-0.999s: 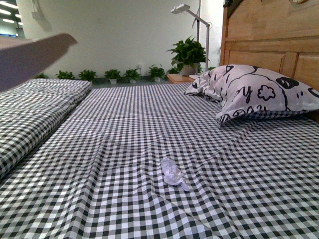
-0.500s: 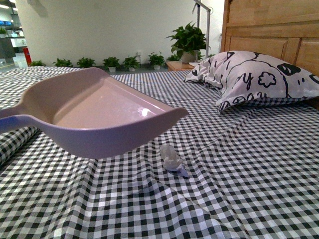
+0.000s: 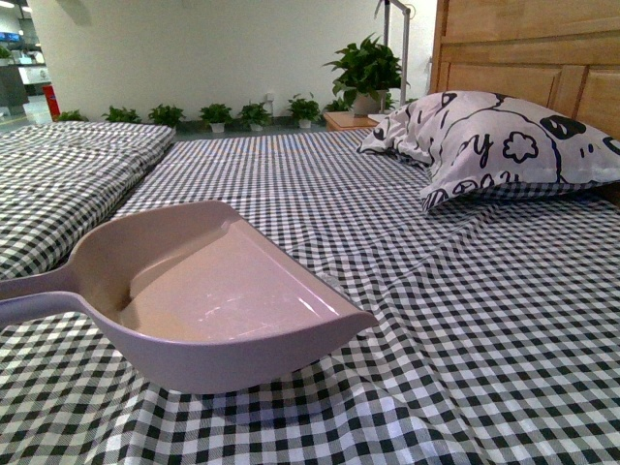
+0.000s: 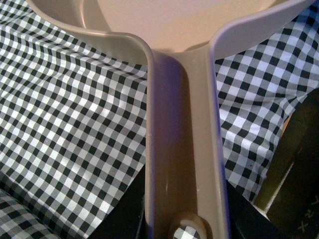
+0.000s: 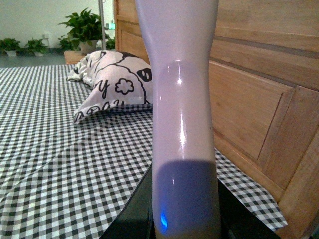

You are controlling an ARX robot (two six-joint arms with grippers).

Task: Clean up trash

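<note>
Down has come your dustpan (image 3: 223, 300), empty (pink, glossy), clamped in your left gripper (image 4: 185, 221); trash (image 3: 328, 281) peeks past its rim, near the counter's (image 3: 484, 329) front edge; your right gripper (image 5: 184, 221) grips a pale handle (image 5: 182, 99).

I am viewing a bed (image 3: 465, 320) covered in black-and-white check. A patterned pillow (image 3: 504, 145) is lying on it at the far right. A folded checked quilt (image 3: 68, 184) is lying along its left side. A pink dustpan (image 3: 213, 310) is sitting at the near left; contact with the bed cannot be confirmed.
</note>
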